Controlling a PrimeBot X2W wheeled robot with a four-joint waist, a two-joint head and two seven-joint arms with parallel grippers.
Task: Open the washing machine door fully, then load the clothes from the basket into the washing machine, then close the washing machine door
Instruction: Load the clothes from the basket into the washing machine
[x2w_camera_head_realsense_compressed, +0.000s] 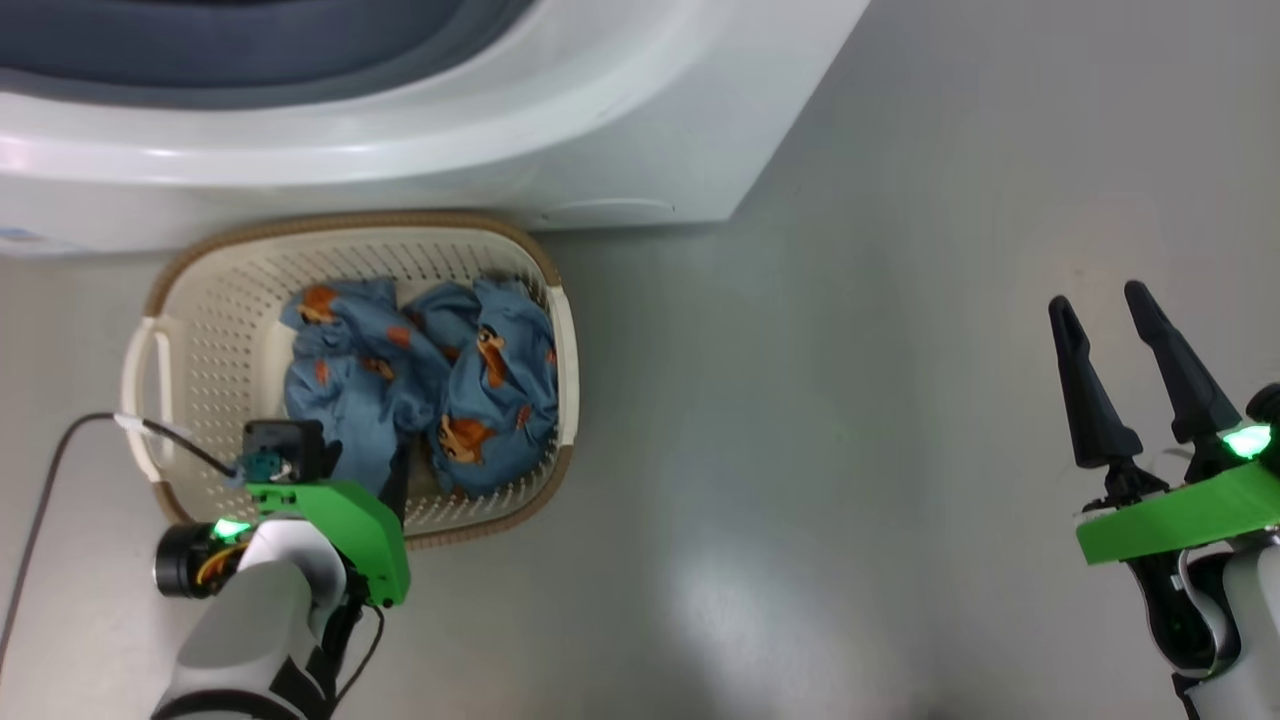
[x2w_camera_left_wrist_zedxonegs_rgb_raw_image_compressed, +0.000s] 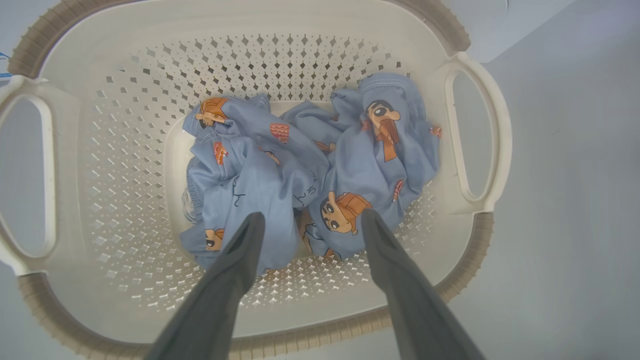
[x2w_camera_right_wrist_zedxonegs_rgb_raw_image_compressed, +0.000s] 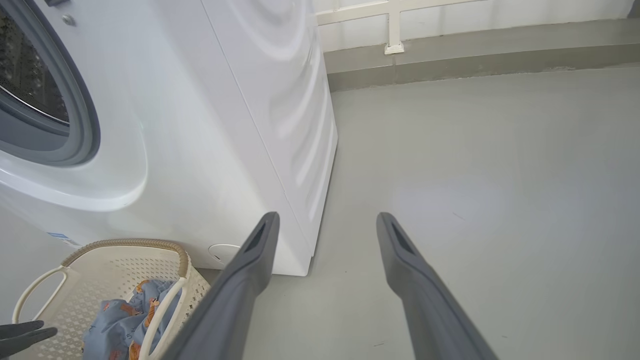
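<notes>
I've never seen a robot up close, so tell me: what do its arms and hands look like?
Each pale grey forearm ends in a bright green plastic bracket with a small glowing green light. The left hand and right hand each have two long, tapering dark grey fingers. A small black box sits at the left wrist, trailing a thin dark cable.

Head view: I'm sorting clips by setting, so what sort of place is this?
Likely a laundry area or utility room: a white front-loading washing machine stands on a bare grey floor, with a perforated basket of clothes before it.
</notes>
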